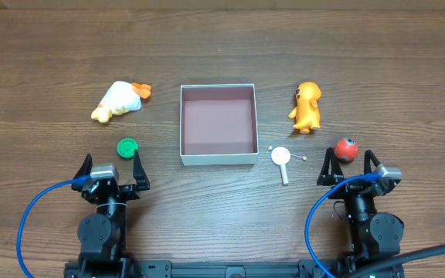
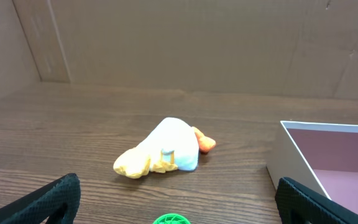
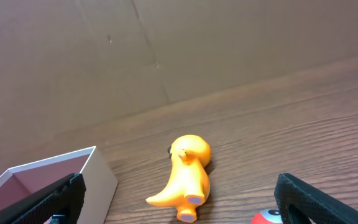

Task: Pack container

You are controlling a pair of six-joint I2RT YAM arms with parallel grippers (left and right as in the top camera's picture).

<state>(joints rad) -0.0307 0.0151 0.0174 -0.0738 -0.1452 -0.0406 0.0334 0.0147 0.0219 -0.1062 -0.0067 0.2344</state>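
Both jaws open, empty: best centre left gripper [image 1: 113, 165] over green disc [image 1: 128, 147], right gripper [image 1: 350, 164] over red ball [image 1: 346, 148], then container [image 1: 217, 125].

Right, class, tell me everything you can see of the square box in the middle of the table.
The box is square, shallow and open on top, with thin white walls and a dusty pink floor; it looks like card. It is empty and sits flat on the wooden table. Nothing touches it: a small white piece lies near one front corner, but apart.
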